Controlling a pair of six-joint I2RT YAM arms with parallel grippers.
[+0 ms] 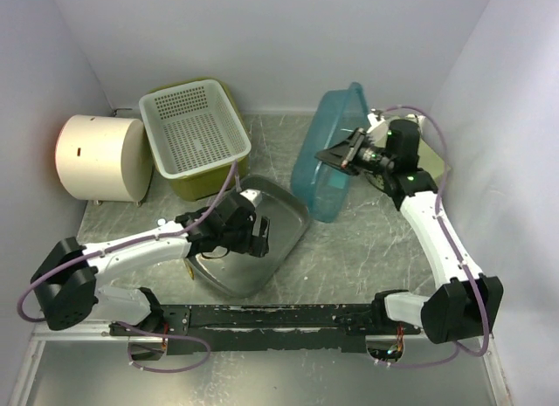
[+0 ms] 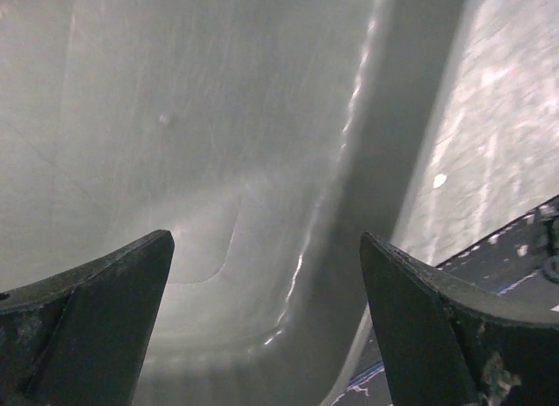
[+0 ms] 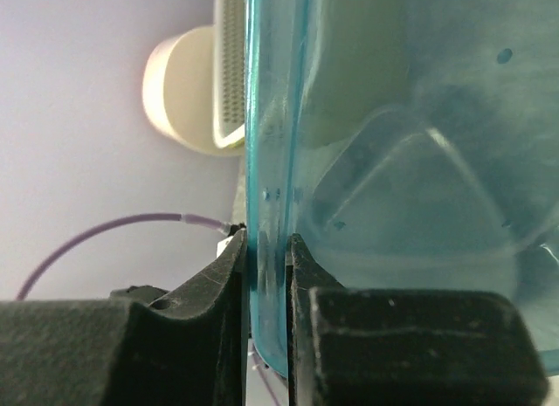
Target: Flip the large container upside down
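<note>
The large container is a translucent blue plastic tub [image 1: 325, 157], tipped up on its edge at the back middle of the table. My right gripper [image 1: 347, 158] is shut on its rim; in the right wrist view the blue wall [image 3: 349, 118] is pinched between my black fingers [image 3: 229, 275]. My left gripper [image 1: 259, 236] is open and empty, hovering over a steel tray [image 1: 288, 216]. The left wrist view shows the tray's shiny inside [image 2: 218, 144] between my two spread fingers [image 2: 113, 292].
A white perforated basket [image 1: 194, 127] sits in an olive tub [image 1: 188, 186] at the back left. A cream cylinder [image 1: 98, 158] lies on its side at the far left. A pale green thing with rounded corners stands behind the right arm. White walls close in on three sides.
</note>
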